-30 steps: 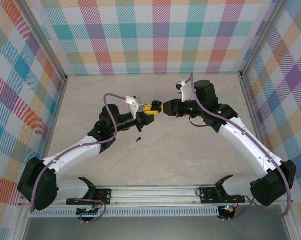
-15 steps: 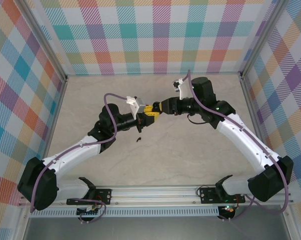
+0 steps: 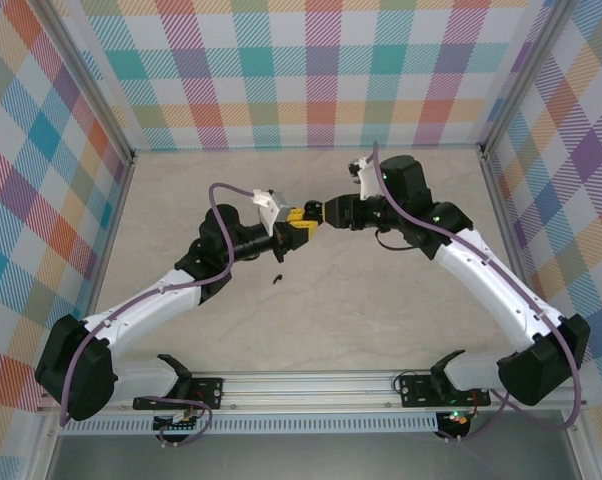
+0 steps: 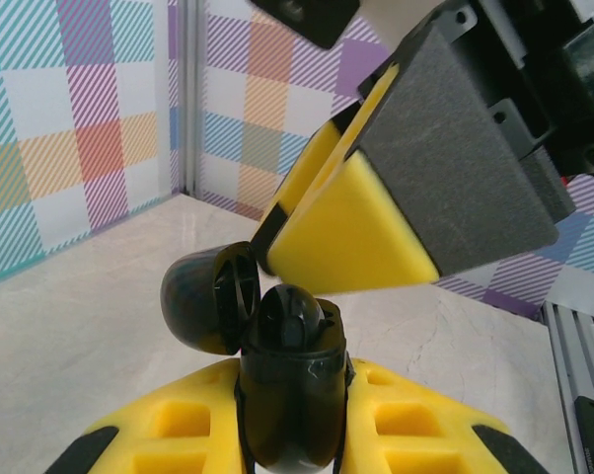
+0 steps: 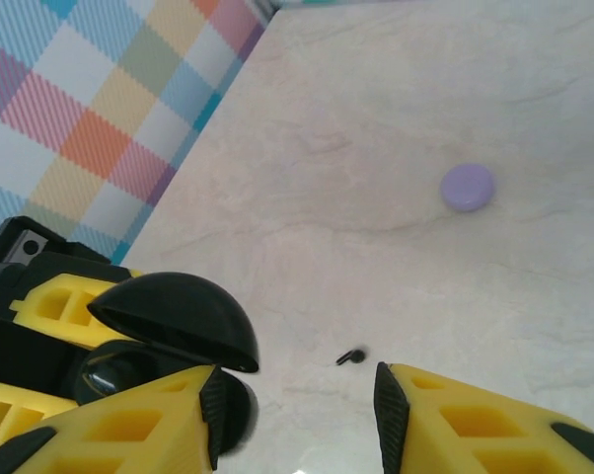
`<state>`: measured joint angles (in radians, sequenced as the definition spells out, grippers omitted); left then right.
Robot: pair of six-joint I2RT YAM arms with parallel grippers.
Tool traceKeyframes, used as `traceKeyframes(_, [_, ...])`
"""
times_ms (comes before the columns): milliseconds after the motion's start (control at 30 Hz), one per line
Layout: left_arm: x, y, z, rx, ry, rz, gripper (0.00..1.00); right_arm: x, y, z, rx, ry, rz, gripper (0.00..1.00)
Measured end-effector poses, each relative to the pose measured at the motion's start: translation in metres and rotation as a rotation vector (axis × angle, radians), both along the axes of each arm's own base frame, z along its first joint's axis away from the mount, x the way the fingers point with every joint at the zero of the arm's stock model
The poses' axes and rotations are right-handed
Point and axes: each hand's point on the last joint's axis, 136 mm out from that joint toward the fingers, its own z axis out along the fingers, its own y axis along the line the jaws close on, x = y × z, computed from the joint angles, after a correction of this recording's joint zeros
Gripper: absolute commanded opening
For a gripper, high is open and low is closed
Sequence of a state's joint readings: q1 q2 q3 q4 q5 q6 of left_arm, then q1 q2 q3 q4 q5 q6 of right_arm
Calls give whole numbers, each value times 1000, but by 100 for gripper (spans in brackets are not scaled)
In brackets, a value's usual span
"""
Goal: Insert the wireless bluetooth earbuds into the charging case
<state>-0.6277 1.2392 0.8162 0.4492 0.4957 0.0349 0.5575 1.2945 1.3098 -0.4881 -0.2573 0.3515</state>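
My left gripper [image 3: 297, 221] is shut on the black charging case [image 4: 289, 405], held upright with its domed lid [image 4: 200, 301] hinged open to the left. A rounded black earbud [image 4: 291, 318] sits in the case's mouth. My right gripper [image 3: 322, 212] hangs right at the case, its yellow fingers [image 4: 348, 233] just above the opening. In the right wrist view its jaws stand apart with nothing between them, and the left finger [image 5: 129, 425] is against the case under the lid [image 5: 174, 316]. Another black earbud [image 5: 351, 357] lies on the table [image 3: 277, 278] below the grippers.
A closed pale lilac round case [image 5: 467, 187] lies on the marble table [image 3: 381, 300], apart from the arms. Checkered walls [image 3: 301, 70] enclose the back and both sides. A metal rail [image 3: 311, 385] runs along the near edge.
My right gripper has shifted left, up to the held case, and its jaws have spread a little wider. The left arm and the case have stayed put.
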Motion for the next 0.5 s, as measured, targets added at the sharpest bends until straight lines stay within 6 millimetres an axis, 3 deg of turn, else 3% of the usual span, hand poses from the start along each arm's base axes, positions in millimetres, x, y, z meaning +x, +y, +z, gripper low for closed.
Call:
traceKeyframes(200, [3, 2, -7, 21, 25, 26, 0, 12, -26, -7, -80, -14, -156, 47])
traceKeyframes(333, [0, 6, -6, 28, 34, 34, 0, 18, -33, -35, -152, 57, -203, 45])
traceKeyframes(500, [-9, 15, 13, 4, 8, 45, 0, 20, -27, -83, -212, 181, -189, 44])
